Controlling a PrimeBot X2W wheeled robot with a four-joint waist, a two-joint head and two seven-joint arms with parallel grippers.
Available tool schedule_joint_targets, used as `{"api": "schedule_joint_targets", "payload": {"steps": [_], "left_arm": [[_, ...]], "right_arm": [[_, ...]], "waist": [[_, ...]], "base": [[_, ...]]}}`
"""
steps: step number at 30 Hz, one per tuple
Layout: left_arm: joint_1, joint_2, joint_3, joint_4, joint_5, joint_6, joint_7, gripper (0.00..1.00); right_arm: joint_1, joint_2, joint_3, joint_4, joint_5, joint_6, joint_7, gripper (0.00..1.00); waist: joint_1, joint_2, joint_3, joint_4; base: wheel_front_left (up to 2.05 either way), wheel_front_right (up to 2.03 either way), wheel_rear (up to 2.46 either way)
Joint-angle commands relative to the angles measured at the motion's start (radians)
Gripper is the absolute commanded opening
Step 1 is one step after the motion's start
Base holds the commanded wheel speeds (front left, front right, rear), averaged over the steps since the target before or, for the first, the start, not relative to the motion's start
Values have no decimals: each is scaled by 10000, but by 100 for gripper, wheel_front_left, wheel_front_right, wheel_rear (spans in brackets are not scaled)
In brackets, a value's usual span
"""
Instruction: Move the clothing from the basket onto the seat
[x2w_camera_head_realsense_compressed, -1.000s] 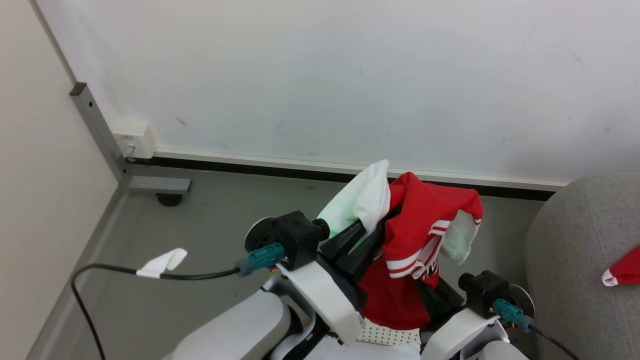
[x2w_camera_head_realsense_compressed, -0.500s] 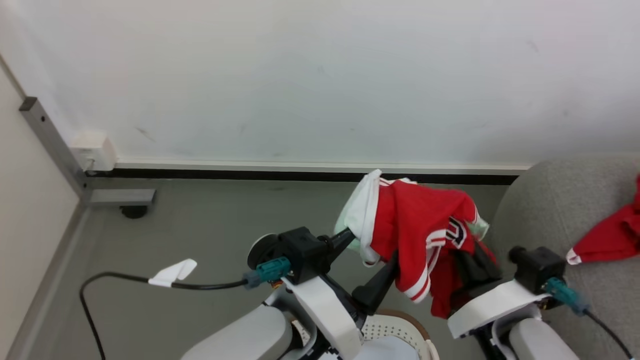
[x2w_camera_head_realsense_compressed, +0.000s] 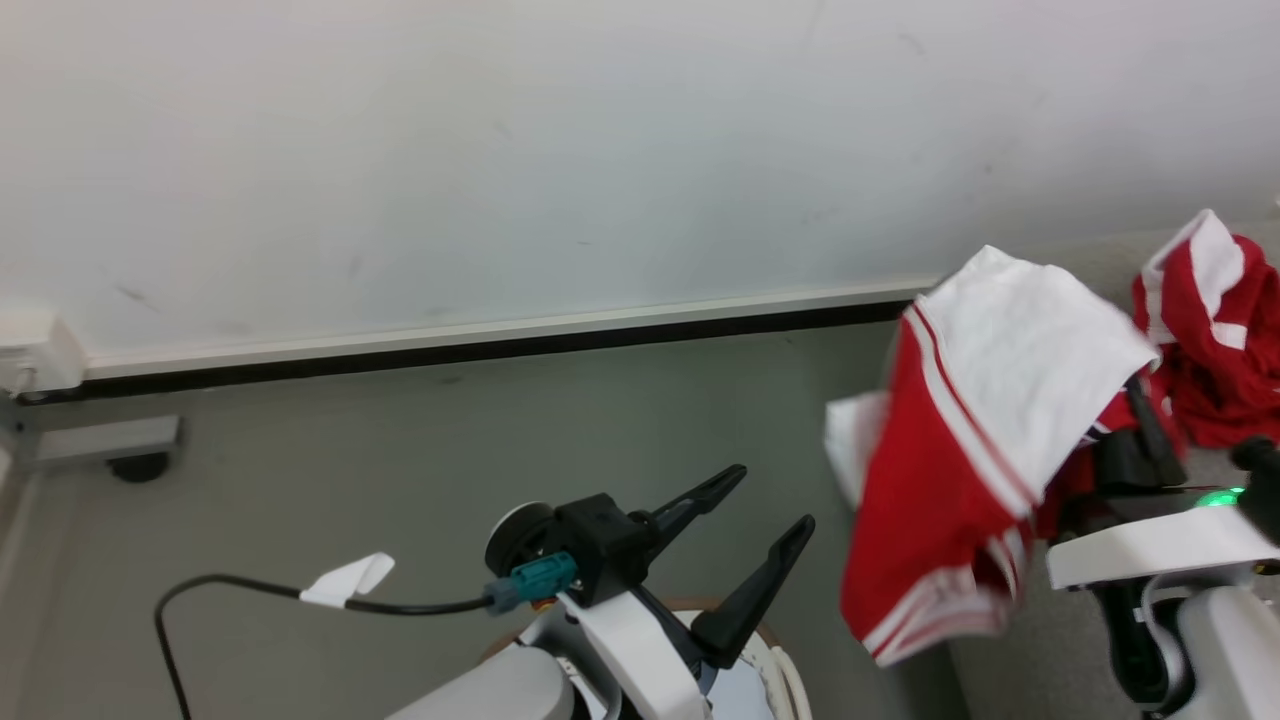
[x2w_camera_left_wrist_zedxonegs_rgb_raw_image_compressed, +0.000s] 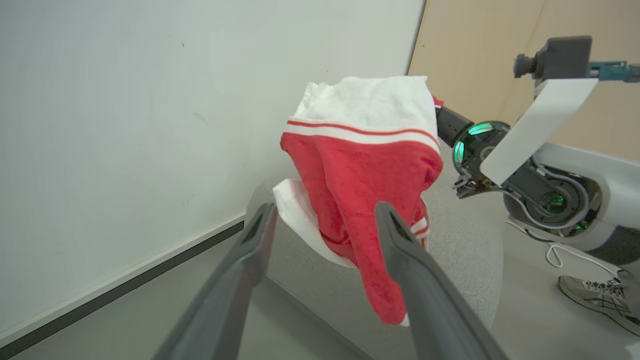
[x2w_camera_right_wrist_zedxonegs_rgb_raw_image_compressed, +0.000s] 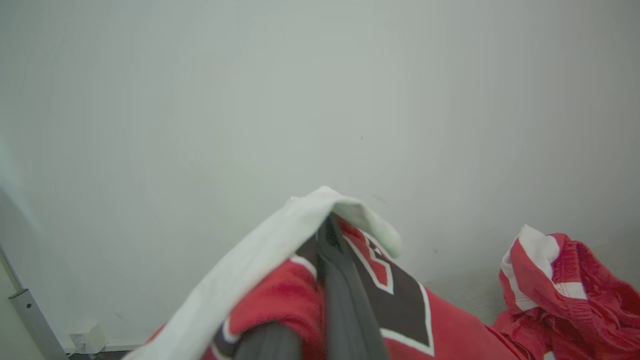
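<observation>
Held garment (x2w_camera_head_realsense_compressed: 950, 480): red with white stripes and a white panel, draped over right gripper (x2w_camera_right_wrist_zedxonegs_rgb_raw_image_compressed: 327, 227), jaws clenched on it, at left edge of seat (x2w_camera_head_realsense_compressed: 1010, 670). Black white-edged lettering, too partial to read. Second garment (x2w_camera_head_realsense_compressed: 1215, 340), red-white, lies on seat. Left gripper (x2w_camera_head_realsense_compressed: 770, 498) jaws released, empty; basket (x2w_camera_head_realsense_compressed: 785, 675) near, by that arm.

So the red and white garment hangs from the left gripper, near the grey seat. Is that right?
Not the left. The garment hangs from the right gripper, shut on it, near the grey seat; the left gripper is open and empty, as the head view shows.
</observation>
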Motion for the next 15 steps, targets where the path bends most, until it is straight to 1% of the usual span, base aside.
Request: {"api": "schedule_joint_targets", "payload": {"steps": [1,7,12,15], "left_arm": [[165,106,13,24,112,30,-86,100],[181,172,83,-13,352,143,-306,100],[320,121,157,-11,490,141,-434,100],[366,115,177,18,497,140,-481,100]], "right_arm": [[133,-158,-229,-177,48,-22,-1,0],[482,-486,-843,-758,-146,-22,1,0],[1008,-599,-1158,-1123,-291,-22,-1,0],[1200,-578,-1261,-1265,-306,-22,-1,0]], "waist": [[0,0,119,-347],[0,0,216,-1002],[0,0,291,-1476],[0,0,315,-1642]], "base": [[0,0,0],[0,0,0],[0,0,0],[0,0,0]]}}
